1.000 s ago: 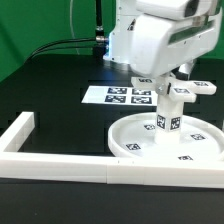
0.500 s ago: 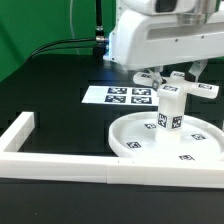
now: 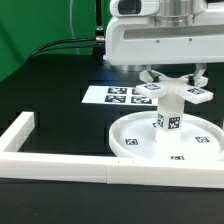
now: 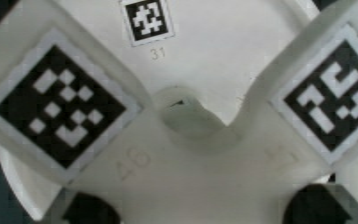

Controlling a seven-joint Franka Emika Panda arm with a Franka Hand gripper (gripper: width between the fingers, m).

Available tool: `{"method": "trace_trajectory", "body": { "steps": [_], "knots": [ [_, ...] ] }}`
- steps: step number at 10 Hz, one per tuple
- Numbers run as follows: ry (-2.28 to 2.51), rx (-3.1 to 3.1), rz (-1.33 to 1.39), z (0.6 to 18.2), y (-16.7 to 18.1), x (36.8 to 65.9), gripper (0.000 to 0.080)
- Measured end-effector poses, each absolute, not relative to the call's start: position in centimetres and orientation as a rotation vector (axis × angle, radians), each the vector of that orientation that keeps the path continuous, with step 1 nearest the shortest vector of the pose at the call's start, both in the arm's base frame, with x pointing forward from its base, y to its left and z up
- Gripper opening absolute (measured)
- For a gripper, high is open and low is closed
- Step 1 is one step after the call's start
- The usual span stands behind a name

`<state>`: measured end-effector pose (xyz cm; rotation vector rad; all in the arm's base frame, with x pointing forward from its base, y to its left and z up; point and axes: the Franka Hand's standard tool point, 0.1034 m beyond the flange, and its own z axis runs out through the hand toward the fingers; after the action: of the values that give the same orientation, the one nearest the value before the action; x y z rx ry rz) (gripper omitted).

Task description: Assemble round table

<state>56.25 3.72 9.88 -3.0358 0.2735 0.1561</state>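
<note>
The large rimmed round disc (image 3: 135,140) lies flat on the black table. The short cylinder leg (image 3: 167,112) stands upright at its middle. The cross-shaped piece (image 3: 176,92) sits on top of the leg, its tagged arms spread out level. My gripper (image 3: 173,78) hangs straight above it with a finger on each side of the hub, closed on the piece. In the wrist view the cross-shaped piece (image 4: 176,150) fills the picture. Its tagged arms fan out from a small central dent, and my dark fingertips (image 4: 91,208) show at either side of it.
The marker board (image 3: 118,96) lies behind the disc at the exterior view's left. A long white square-bar frame (image 3: 60,163) runs along the front and turns back at the exterior view's left. Black cables trail at the back.
My hand has turned about its vertical axis above the leg and now faces the camera squarely. The cross-shaped piece's arms have turned with it. The disc and leg have turned slightly too.
</note>
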Motion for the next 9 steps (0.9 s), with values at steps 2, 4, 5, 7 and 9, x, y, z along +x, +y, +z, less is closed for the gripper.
{"method": "trace_trajectory", "body": {
  "steps": [2,4,5,7,9],
  "knots": [
    [0.426,-3.019,0.154,9.95,3.93,56.41,0.0448],
    [0.643,-2.979,0.145,10.04,4.1,56.62,0.0448],
    [0.871,-2.911,0.127,10.06,4.09,56.75,0.0448],
    [1.209,-2.768,0.089,10.01,4.05,56.65,0.0448],
    [1.411,-2.655,0.082,10.01,3.95,56.67,0.0448]
  ]
}}
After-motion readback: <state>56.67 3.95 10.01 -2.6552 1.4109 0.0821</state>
